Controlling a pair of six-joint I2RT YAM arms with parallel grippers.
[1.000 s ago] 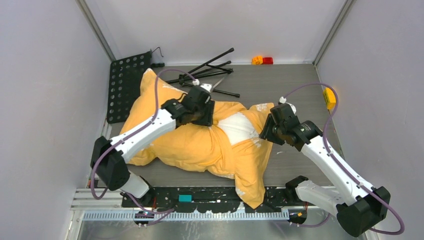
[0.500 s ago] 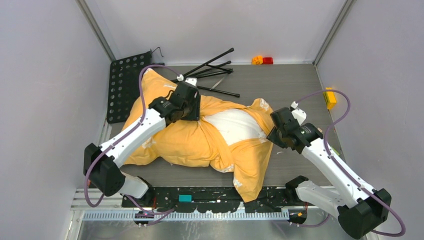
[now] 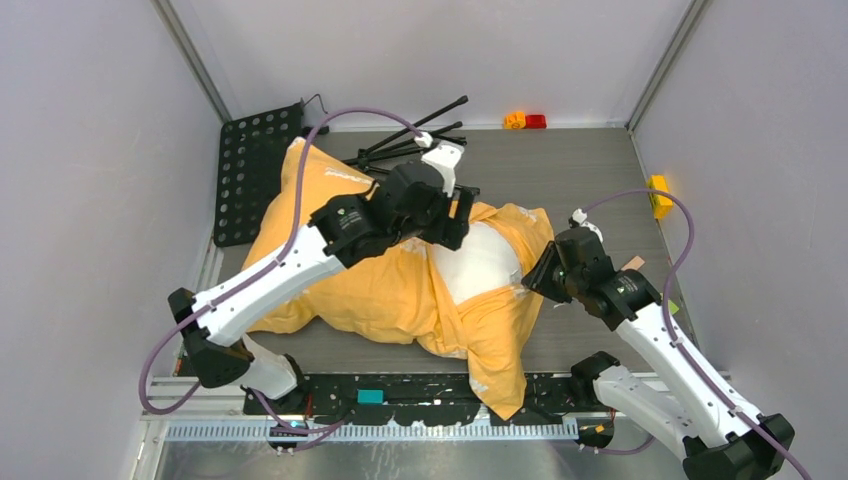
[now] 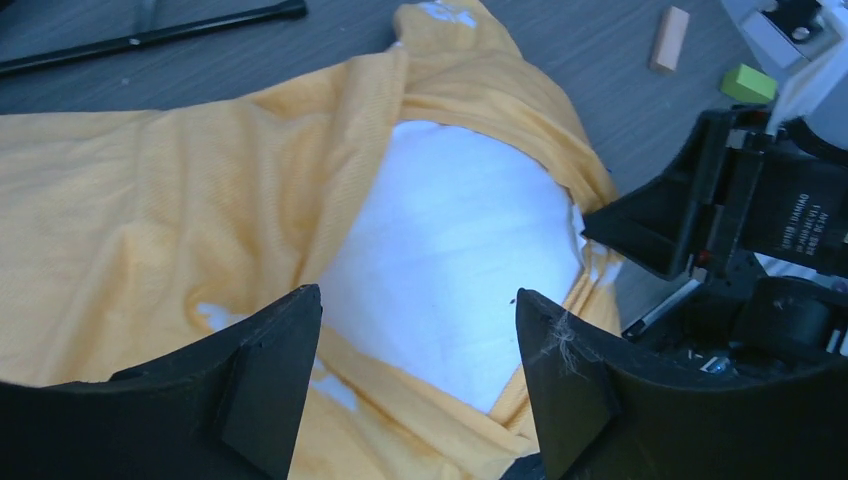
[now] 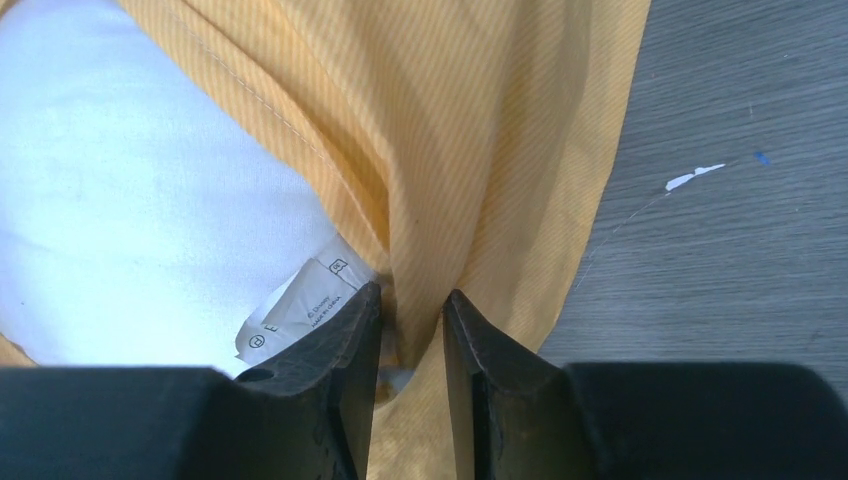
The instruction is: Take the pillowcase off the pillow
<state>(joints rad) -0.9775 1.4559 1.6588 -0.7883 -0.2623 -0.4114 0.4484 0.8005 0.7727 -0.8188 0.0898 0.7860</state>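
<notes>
Pillowcase (orange-yellow side out) sits pinched in right gripper, beside pillow.

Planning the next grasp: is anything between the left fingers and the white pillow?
Nothing visible. The open left fingers hang over the bare pillow, where the pillowcase gapes. The right fingers pinch a pillowcase fold at the pillow's side.

L gripper spread wide, R gripper clamped.
</notes>
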